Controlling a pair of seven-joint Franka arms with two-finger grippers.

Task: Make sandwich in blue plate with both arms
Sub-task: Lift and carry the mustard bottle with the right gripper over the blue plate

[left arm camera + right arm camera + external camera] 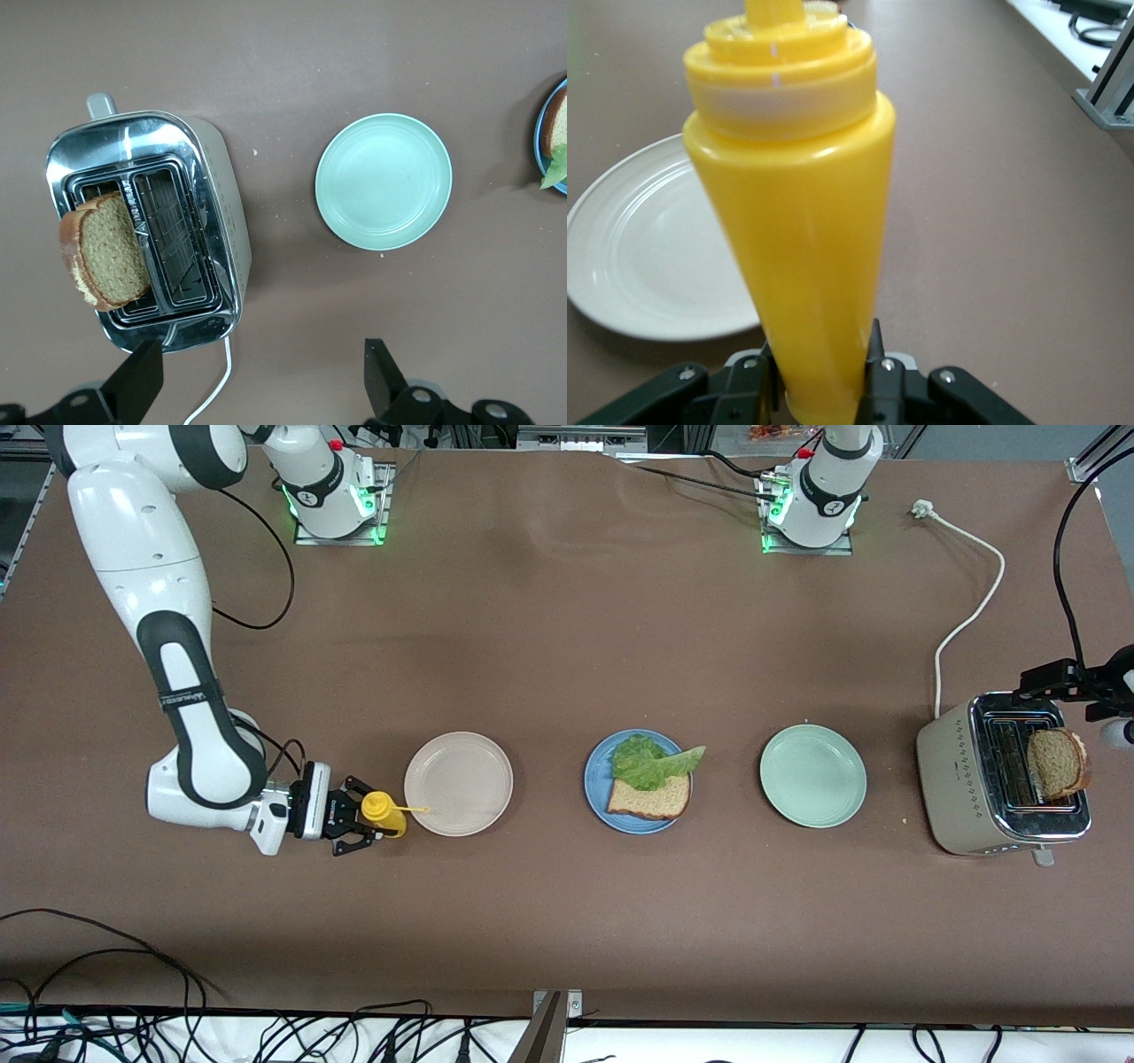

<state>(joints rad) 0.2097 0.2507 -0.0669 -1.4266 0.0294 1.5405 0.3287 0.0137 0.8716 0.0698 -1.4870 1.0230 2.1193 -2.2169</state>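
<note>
The blue plate (596,802) sits mid-table with one brown bread slice (651,798) and a ruffled green lettuce leaf (651,760) on it; its edge shows in the left wrist view (539,142). A second bread slice (1057,762) (104,248) stands out of the toaster's slot (961,779) (217,204). My left gripper (1067,680) (261,381) is open and empty over the toaster's cord end. My right gripper (359,828) (824,381) is shut on a yellow squeeze bottle (383,812) (797,221), whose nozzle points over the cream-white plate's rim.
The cream-white plate (458,783) (647,257) lies toward the right arm's end, the pale-green plate (812,775) (384,181) between blue plate and toaster. The toaster's white cord (974,602) runs toward the arm bases. Black cables hang along the table's near edge.
</note>
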